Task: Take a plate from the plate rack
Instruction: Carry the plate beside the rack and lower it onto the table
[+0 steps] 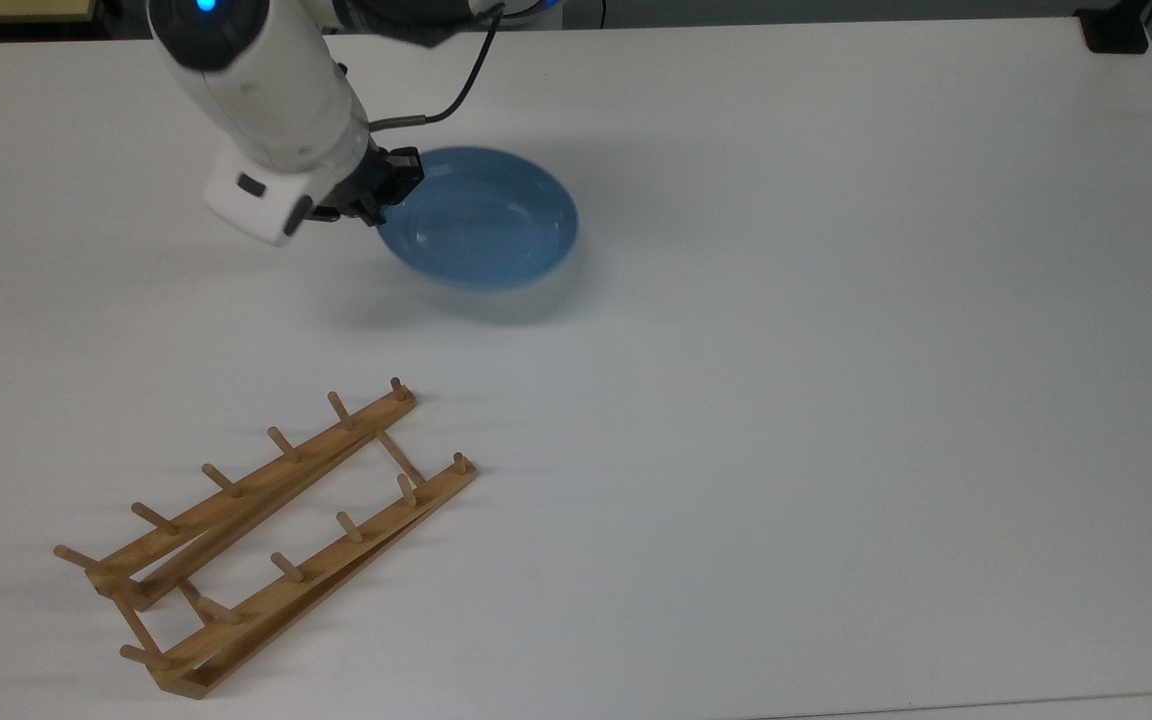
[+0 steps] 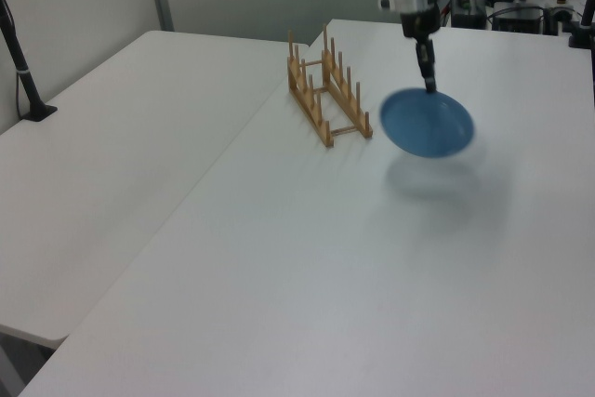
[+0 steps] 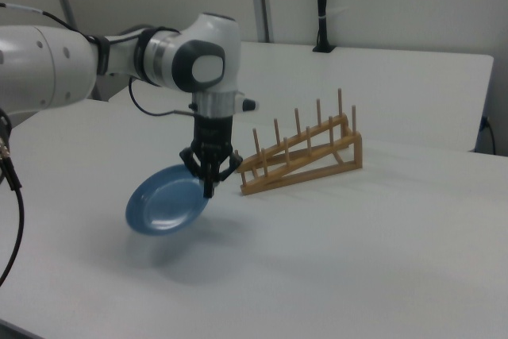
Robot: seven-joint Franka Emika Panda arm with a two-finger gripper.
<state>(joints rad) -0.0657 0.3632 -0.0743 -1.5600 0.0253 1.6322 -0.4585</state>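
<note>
Plate (image 1: 481,230) is held by its rim in the closed gripper (image 1: 383,195), clear of the plate rack (image 1: 266,530). Next, it probably needs to be set down gently on the table (image 1: 836,400).

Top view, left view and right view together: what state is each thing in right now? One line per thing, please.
Round light-blue plate: held by its rim, tilted, in the air above the table, well apart from the rack.
Light-brown wooden plate rack: standing on the table, every slot empty.
Gripper: shut on the plate's rim, pointing down.
White table: bare apart from the rack; the plate's shadow falls on it.
</note>
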